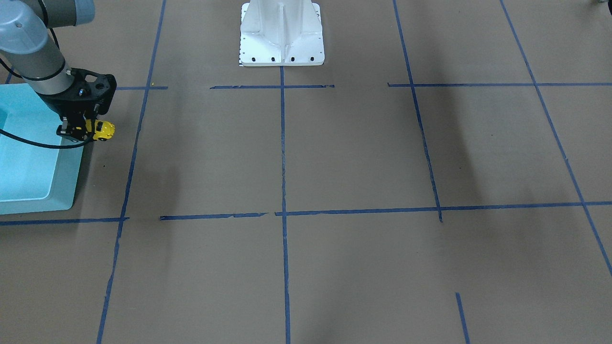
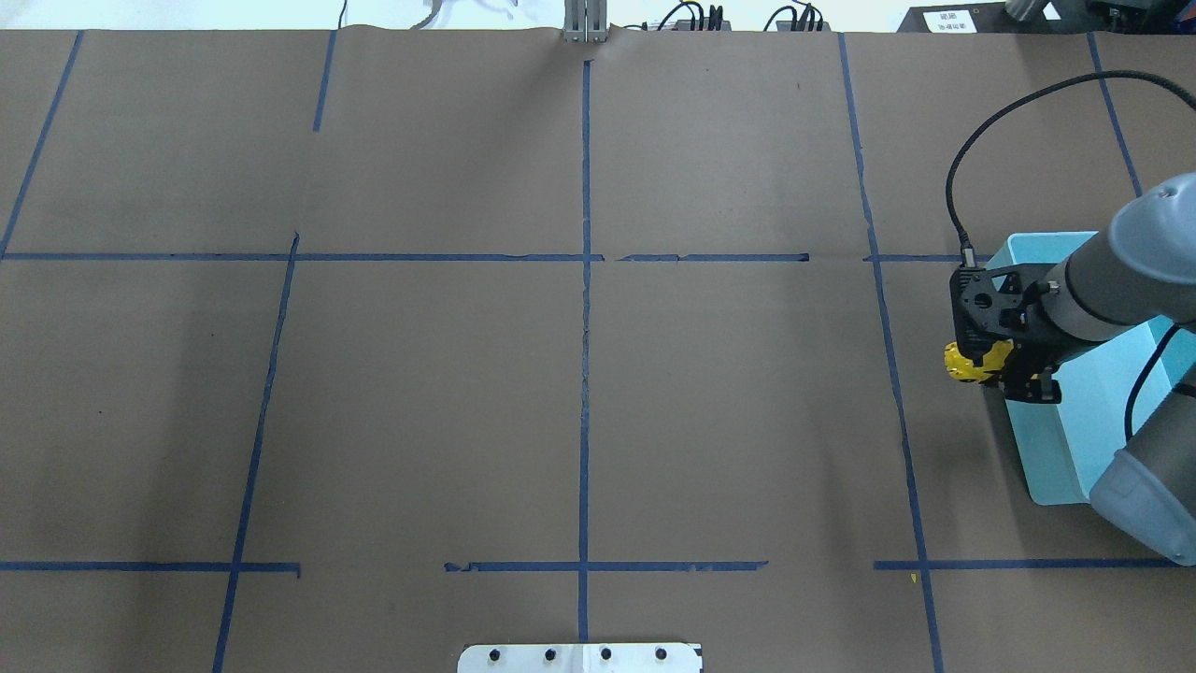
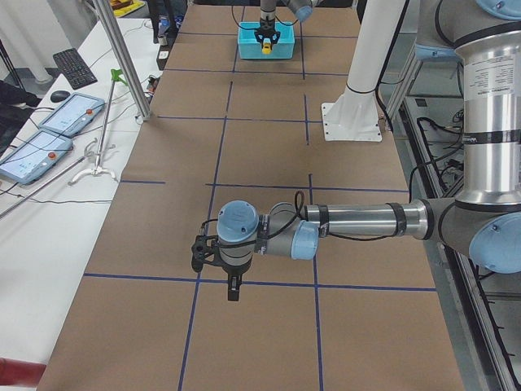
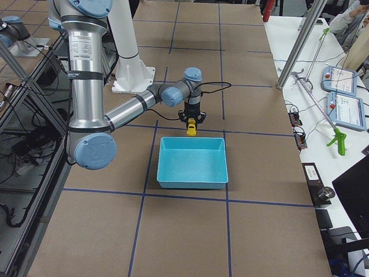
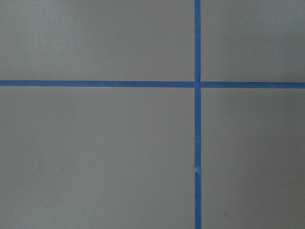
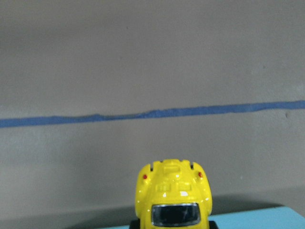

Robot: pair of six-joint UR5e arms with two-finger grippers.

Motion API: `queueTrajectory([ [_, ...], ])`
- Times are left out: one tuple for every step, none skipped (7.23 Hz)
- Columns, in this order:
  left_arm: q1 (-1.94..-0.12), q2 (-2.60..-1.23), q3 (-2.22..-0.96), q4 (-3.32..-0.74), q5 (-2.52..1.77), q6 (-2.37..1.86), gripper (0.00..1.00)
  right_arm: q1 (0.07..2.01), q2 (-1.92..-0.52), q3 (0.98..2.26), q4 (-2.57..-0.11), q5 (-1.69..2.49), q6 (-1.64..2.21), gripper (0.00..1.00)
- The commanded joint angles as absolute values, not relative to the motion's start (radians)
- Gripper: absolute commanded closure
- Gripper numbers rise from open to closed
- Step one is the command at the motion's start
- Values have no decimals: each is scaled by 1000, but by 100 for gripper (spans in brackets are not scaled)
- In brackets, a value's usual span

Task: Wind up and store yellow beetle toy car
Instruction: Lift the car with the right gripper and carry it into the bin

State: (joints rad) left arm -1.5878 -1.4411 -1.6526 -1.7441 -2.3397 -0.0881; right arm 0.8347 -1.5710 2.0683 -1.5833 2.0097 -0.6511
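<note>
Tiny yellow car (image 2: 964, 363) clamped between the fingers of right gripper (image 2: 992, 369), hanging at the 3 o'clock side of the table (image 2: 420, 402) in the overhead view, right at the 9 o'clock rim of teal bin (image 2: 1065, 449). From the right wrist camera, rounded yellow end with two red dots pointing away, dark window nearest the lens, a sliver of bin at 5 o'clock beneath. Blue tape (image 2: 585, 374) gridding the brown tabletop all round; white pedestal (image 1: 282, 38) at 12 o'clock in the front view. Far off at the opposite end, left gripper (image 3: 233, 287) pointed down over a tape crossing; open or closed, impossible to tell.
</note>
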Motion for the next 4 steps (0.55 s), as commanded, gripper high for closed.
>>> queueTrajectory([
  [-1588, -1445, -1648, -1746, -2338, -89, 0, 954, -1656, 2128, -1660, 2017, -890, 95],
  [-1586, -1443, -1649, -1746, -2338, -98, 0, 957, -1728, 2132, -1625, 2010, -906, 96],
  [-1588, -1439, -1640, -1750, -2339, -95, 0, 957, -1821, 2085, -1467, 2008, -908, 96],
  [-1586, -1443, -1640, -1750, -2338, -94, 0, 957, -1866, 1981, -1248, 2013, -894, 95],
])
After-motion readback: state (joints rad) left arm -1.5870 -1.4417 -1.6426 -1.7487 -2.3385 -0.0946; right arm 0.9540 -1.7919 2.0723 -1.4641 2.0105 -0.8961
